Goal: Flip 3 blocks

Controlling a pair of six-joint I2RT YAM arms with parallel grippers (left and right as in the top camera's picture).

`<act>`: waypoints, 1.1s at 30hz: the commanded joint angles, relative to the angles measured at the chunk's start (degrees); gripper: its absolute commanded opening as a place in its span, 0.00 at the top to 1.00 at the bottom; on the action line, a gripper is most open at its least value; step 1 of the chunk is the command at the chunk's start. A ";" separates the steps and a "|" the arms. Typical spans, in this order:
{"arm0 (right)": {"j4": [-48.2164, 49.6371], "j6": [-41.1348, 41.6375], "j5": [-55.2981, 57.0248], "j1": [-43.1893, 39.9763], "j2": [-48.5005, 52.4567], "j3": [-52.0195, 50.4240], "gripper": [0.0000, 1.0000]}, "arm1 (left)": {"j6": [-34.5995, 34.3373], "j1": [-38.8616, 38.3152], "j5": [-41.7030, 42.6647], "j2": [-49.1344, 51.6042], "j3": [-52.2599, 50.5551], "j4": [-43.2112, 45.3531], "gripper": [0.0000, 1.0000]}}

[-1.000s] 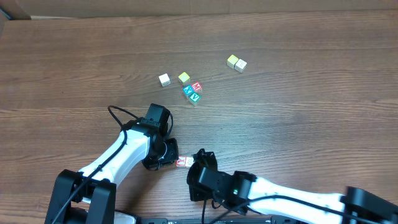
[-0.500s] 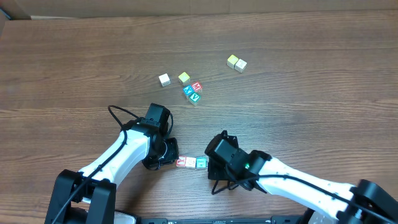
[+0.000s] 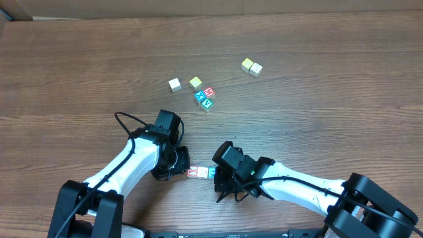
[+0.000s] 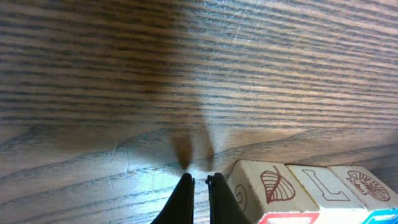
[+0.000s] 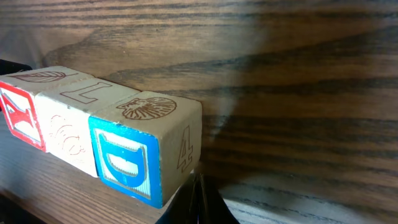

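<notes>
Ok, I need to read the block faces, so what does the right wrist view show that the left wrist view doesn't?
Only right wrist: the blue D block's D face and a 4 on its side, with the shut right tool by its lower corner. Both: the shut left tool beside the row's other end (just its dark tip in the right wrist view), the blocks touching in a row, tops showing a leaf on the red-faced block, an L on the middle block, a drawing on the D block.
</notes>
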 commanded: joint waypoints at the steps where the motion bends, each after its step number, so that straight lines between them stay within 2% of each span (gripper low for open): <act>1: 0.20 -0.44 -0.39 -0.17 0.55 0.76 0.96 | 1.09 0.22 0.31 0.24 -0.22 0.00 0.96; 6: -0.72 -0.42 -0.13 -0.17 -0.66 0.79 0.96 | 1.09 0.22 0.28 0.24 -0.22 -0.02 0.96; 14: -6.16 -1.90 9.75 -0.11 -8.15 0.81 0.96 | 1.09 0.22 0.28 0.24 -0.22 0.00 0.96; 33: 0.15 -4.79 6.03 -0.92 -1.27 0.81 0.96 | 1.09 0.22 1.79 0.24 -0.22 -0.02 0.96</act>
